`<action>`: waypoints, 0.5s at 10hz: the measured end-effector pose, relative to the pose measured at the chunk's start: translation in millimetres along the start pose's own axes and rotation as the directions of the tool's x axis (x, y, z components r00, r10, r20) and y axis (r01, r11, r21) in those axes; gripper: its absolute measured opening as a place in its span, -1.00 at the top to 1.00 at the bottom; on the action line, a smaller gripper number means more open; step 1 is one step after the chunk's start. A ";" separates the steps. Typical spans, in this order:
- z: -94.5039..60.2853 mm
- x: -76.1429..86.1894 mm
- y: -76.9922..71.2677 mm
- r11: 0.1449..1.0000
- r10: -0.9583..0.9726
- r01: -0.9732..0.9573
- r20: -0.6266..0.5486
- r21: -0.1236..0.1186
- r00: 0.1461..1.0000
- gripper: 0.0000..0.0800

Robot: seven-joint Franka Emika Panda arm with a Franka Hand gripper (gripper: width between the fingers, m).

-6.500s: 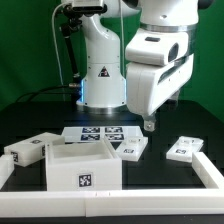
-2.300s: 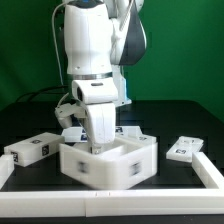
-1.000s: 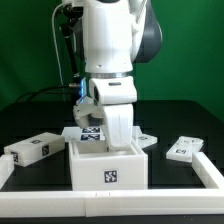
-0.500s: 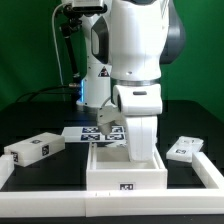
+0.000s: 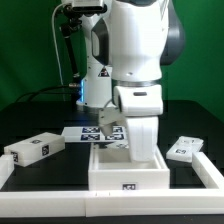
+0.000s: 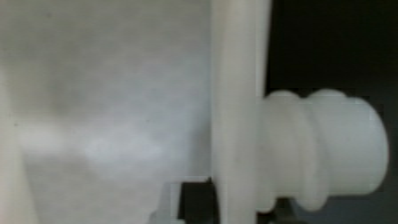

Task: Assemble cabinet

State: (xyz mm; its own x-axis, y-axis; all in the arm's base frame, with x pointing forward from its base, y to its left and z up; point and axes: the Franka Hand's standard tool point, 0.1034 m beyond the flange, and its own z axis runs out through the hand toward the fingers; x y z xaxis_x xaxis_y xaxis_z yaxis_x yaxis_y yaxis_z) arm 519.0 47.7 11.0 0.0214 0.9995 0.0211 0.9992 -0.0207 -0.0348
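Observation:
The cabinet's open white box (image 5: 126,172) rests on the black table, its tagged front wall against the front rail. My gripper (image 5: 148,148) reaches down into the box at its back wall, on the robot base's side, and is shut on that wall. The fingertips are hidden behind the wall. In the wrist view the box wall (image 6: 107,110) fills the picture from very close, with a white ribbed round knob (image 6: 324,150) beside it. A drawer block (image 5: 32,150) lies at the exterior view's left. A small tagged panel (image 5: 183,151) lies at the right.
The marker board (image 5: 82,133) lies behind the box, partly hidden by the arm. A white rail (image 5: 50,203) runs along the front and another up the exterior view's right side (image 5: 213,168). The robot base (image 5: 95,80) stands at the back.
The box was taken hold of and shifted toward the exterior view's right along the front rail. In the last half second almost nothing has moved.

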 end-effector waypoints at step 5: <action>-1.7 24.6 0.7 0.998 -0.014 0.013 0.002 0.062 1.000 0.90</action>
State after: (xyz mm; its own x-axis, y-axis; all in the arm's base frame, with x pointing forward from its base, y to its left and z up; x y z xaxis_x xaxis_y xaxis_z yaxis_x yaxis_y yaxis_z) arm 520.3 72.3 13.2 0.0078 0.9998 0.0193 0.9954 -0.0060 -0.0961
